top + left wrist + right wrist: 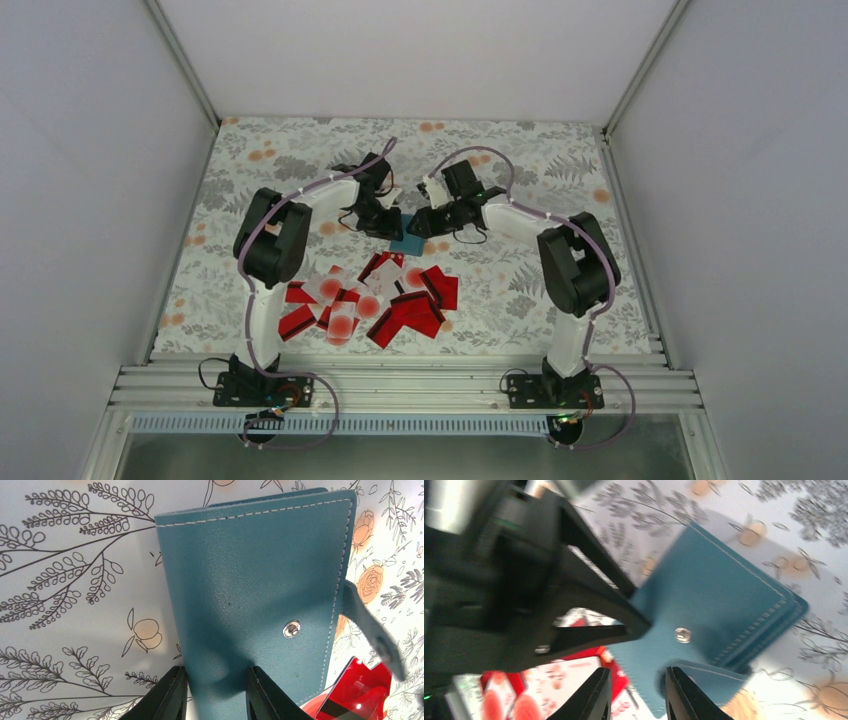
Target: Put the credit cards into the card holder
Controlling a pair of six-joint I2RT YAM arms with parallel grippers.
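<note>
While flat, card holder [255, 595] points away lengthwise.

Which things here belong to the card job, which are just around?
Job:
- card holder, under the left gripper
- credit cards, in a heap near the arms
- right gripper, at the holder's clasp tab

Just around:
- floral tablecloth

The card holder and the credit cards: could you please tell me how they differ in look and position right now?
The card holder is teal with pale stitching and a metal snap; the credit cards are red or white with a red spot. The holder is one item between both end effectors, with the left end effector resting at its edge; the cards lie loose in a scattered pile nearer the arm bases. Both rest on the floral table.
</note>
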